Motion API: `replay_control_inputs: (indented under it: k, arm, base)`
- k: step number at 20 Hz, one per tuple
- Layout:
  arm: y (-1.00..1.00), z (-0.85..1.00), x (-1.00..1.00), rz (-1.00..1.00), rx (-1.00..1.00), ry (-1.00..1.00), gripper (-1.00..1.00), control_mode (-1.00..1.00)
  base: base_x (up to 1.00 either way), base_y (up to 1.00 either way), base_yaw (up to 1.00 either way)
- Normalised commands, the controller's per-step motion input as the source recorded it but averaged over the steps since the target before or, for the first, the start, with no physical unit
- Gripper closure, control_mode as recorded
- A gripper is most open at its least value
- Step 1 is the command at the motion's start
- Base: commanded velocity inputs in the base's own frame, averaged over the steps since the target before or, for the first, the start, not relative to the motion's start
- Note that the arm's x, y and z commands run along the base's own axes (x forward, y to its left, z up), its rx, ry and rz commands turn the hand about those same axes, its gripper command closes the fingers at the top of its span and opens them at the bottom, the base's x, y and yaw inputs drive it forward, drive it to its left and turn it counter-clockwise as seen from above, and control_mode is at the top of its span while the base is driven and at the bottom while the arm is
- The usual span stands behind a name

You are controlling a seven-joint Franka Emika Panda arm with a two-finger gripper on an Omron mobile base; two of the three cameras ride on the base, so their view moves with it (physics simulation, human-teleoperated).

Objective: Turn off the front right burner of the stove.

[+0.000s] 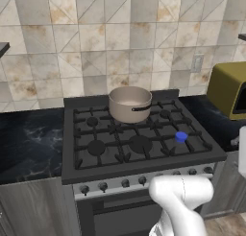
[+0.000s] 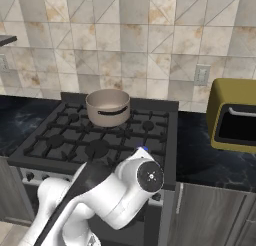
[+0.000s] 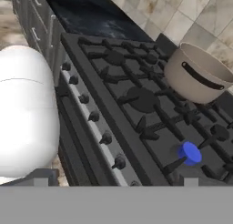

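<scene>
- No brand, label or writing can be read on anything.
- The stove (image 1: 139,158) is dark grey with black cast-iron grates; its silver front panel carries a row of small dark round knobs (image 3: 106,138).
- The front right burner (image 1: 181,137) sits near the stove's front right corner, with a small bright blue object on the grate near it.
- A round beige pot (image 1: 129,103) with a dark handle stands at the stove's back edge.
- A mustard-yellow toaster oven (image 2: 234,115) rests on the dark marbled counter (image 1: 29,141).
- Whether the pincer is released or clenched, I cannot tell.
</scene>
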Motion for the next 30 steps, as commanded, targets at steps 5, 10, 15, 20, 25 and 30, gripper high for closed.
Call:
replay_control_inputs:
  k: [5, 10, 15, 20, 25, 30]
  arm:
    - [-0.15, -0.58, -0.17, 0.00, -0.03, -0.22, -1.00, -1.00]
    - [-0.10, -0.68, -0.24, 0.00, -0.02, -0.27, -1.00, -1.00]
    - [-0.07, -0.70, -0.01, -0.03, 0.00, -0.14, -1.00, -1.00]
    - [0.00, -0.62, 0.15, -0.07, 0.03, -0.10, -1.00, -1.00]
    - [-0.03, -0.44, 0.00, -0.05, 0.16, -0.19, -1.00, -1.00]
    - [0.00, -0.30, 0.16, -0.04, 0.06, -0.16, -1.00, -1.00]
  base:
    - [0.00, 0.00, 0.00]
    - [0.00, 0.00, 0.00]
    - [0.00, 0.00, 0.00]
    - [0.00, 0.00, 0.00]
    - [0.00, 0.00, 0.00]
    - [0.00, 0.00, 0.00]
